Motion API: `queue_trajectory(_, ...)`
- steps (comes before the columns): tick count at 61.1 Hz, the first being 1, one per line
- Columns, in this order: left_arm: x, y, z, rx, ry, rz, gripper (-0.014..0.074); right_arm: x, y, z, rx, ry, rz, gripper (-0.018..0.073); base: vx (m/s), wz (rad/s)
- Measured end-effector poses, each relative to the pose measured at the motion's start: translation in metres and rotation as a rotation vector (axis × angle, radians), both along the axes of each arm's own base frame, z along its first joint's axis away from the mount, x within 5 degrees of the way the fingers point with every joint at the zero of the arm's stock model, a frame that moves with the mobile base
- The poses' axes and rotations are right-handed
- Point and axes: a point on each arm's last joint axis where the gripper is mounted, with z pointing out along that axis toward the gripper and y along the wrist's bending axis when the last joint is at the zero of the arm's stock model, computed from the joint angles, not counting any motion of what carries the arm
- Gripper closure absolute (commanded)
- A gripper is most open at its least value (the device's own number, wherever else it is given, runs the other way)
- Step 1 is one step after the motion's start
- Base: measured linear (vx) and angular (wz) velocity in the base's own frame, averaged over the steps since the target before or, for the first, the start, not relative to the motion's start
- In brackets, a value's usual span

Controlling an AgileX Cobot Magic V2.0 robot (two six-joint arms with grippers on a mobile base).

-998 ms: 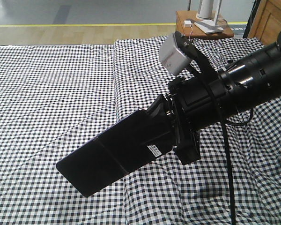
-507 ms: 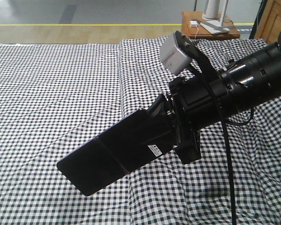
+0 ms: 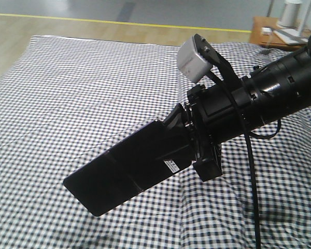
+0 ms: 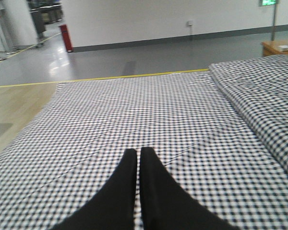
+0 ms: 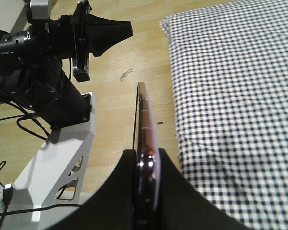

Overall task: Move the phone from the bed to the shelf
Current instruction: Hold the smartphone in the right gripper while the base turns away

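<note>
The whole view has swung left. The small bedside table (image 3: 260, 37) has slid into the upper right corner, and the left edge of the bed (image 3: 67, 93) and the wooden floor (image 3: 20, 31) now show at upper left. The phone (image 3: 129, 174) keeps its place mid-frame, lifted clear of the checked cover and clamped by one end in the right gripper (image 3: 180, 132). The left gripper (image 4: 138, 155) is pressed together on nothing, well above the bed. The base seems to be turning away with the phone; no shelf is in view yet.
</note>
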Motion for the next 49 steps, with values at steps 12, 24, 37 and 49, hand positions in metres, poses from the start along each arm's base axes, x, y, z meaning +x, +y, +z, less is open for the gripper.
queue_trajectory(12, 0.0, 0.0, 0.0, 0.0, 0.0, 0.0, 0.0595, 0.0001, 0.0, 0.0, 0.0, 0.0, -0.001, 0.0561, -0.13, 0.49)
queue_trajectory(24, 0.0, 0.0, 0.0, 0.0, 0.0, 0.0, 0.0595, 0.0, 0.0, 0.0, 0.0, 0.0, 0.0, 0.0561, -0.14, 0.54)
queue_trajectory(37, 0.0, 0.0, 0.0, 0.0, 0.0, 0.0, 0.0595, 0.0001, 0.0, 0.0, 0.0, 0.0, 0.0, 0.0561, -0.16, 0.64)
queue_trajectory(49, 0.0, 0.0, 0.0, 0.0, 0.0, 0.0, 0.0595, 0.0001, 0.0, 0.0, 0.0, 0.0, 0.0, 0.0561, -0.18, 0.71)
